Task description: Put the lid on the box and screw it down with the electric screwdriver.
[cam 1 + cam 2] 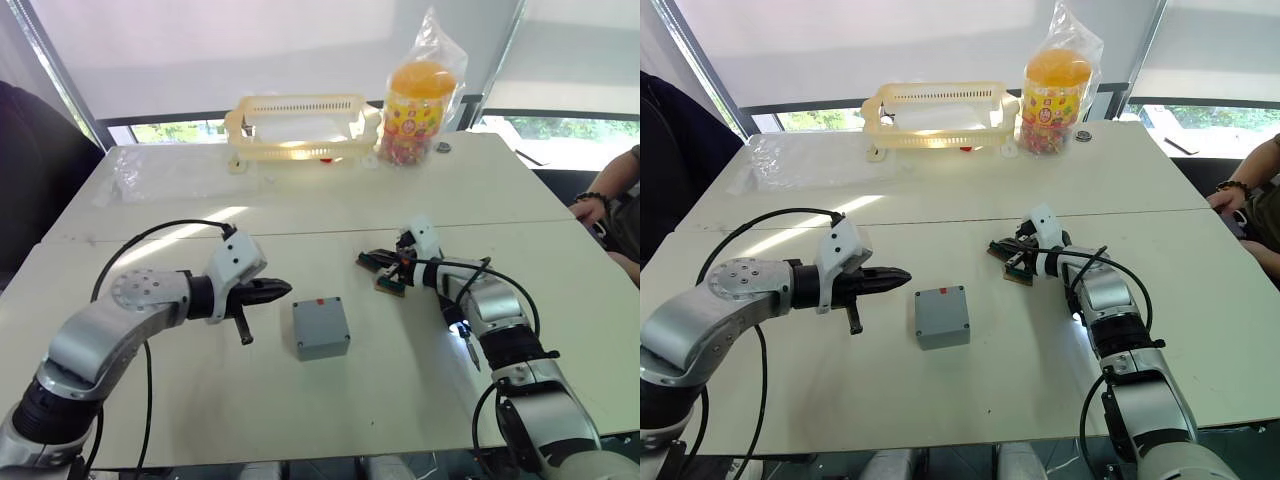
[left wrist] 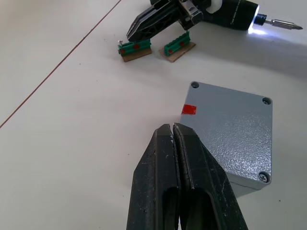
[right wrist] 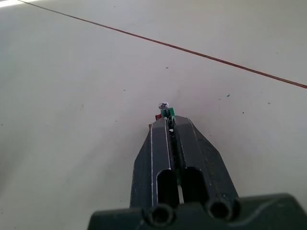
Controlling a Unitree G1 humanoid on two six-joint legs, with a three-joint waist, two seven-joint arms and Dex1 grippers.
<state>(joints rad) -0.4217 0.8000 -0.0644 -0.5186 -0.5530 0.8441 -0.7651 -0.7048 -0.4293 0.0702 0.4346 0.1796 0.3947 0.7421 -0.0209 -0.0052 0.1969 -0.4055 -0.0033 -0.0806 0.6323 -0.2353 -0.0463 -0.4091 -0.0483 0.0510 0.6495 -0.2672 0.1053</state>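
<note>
Your box (image 1: pixel 321 328), lid (image 2: pixel 230 132) already on, is sitting mid-counter (image 1: pixel 330 215) with open room on every side; the left wrist view is showing you its pebbled grey top, corner screws and red mark; the left end effector (image 1: pixel 284 290) is hovering just beside it, fingers pressed together; the right end effector (image 1: pixel 366 260) is shut just over a green block (image 3: pixel 168 115) with a screw on it; the electric screwdriver (image 2: pixel 240 17) is glowing white at its tip.

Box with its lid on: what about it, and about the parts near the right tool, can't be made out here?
- Left wrist view: one corner of the lid sits behind the left tool, so a screw there is unconfirmed.
- The inside of the box is covered by the lid.
- Right wrist view: the green block is mostly hidden by the right tool.
- Left eye view: the person is cut off by the picture's edge.
</note>
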